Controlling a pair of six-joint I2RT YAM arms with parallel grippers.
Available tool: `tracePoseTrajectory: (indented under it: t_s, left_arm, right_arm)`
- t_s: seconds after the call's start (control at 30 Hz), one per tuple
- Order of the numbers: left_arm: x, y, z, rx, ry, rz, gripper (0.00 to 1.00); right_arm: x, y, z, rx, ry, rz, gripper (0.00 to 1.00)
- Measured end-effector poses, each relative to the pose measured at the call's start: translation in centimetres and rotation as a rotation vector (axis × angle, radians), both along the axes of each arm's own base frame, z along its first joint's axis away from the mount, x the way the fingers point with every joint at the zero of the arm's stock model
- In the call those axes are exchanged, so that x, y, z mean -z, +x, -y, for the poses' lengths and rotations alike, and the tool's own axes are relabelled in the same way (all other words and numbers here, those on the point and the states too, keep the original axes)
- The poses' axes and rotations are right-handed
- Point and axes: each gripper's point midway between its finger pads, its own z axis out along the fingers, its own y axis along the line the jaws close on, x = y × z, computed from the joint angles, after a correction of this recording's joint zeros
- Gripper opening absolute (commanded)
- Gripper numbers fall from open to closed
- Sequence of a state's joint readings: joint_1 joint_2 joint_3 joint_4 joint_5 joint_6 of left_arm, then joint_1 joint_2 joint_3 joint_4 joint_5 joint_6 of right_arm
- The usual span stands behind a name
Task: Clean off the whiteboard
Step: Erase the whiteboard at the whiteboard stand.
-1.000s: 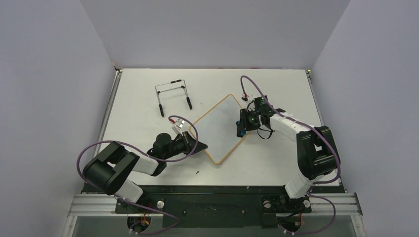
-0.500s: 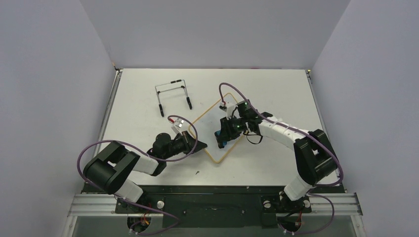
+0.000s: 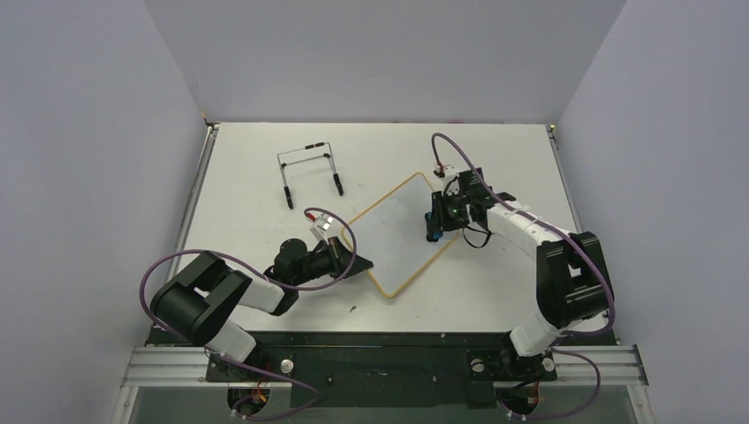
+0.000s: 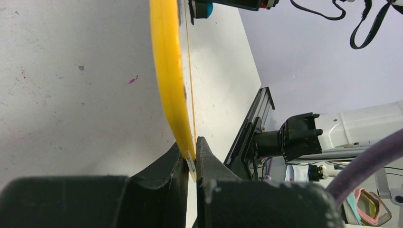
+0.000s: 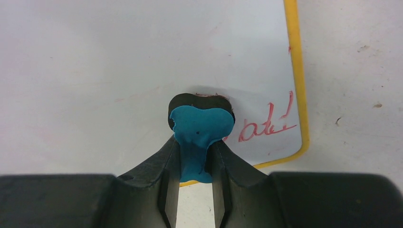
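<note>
On the white desk (image 3: 238, 203), your whiteboard (image 3: 397, 234) looks thin, stiff and light. The left gripper (image 4: 191, 153) pinches its frame edge, and the right gripper (image 5: 196, 145) clamps the blue eraser (image 5: 199, 126).

The scene holds one whiteboard (image 3: 397, 237), one blue eraser (image 5: 198, 135), one black wire stand (image 3: 309, 168) and one table (image 3: 503, 150). There are two grippers: one left gripper (image 4: 190, 153) and one right gripper (image 5: 195, 145). One patch of red writing (image 5: 266, 124) shows.
</note>
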State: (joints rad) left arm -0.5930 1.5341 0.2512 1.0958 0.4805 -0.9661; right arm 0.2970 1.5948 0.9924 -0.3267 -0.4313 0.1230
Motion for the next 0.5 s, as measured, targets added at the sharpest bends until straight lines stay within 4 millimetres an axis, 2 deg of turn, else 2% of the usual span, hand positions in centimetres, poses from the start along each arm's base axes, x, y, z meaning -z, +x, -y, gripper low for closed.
tracePoseTrajectory:
  t_s: [0.13,0.2,0.4,0.5]
  left_arm:
    - [0.0,-0.1,0.0,0.004,-0.002,-0.003,0.0]
    - [0.0,-0.1,0.0,0.003,-0.002,-0.007,0.0]
    - [0.0,0.3,-0.2,-0.01,-0.002,-0.008,0.0]
    - [0.0,0.2,-0.2,-0.007,-0.002,-0.007,0.0]
  right_arm:
    - [1.2,-0.7,-0.2,-0.027,-0.025,-0.033,0.0]
    - [1.2,-1.1,-0.8,-0.063,-0.021,-0.033,0.0]
    - [0.1,-4.4,-5.6,-0.269,0.023,-0.026,0.0]
    - [-0.5,-5.1,-6.6,-0.308,0.048,-0.021,0.0]
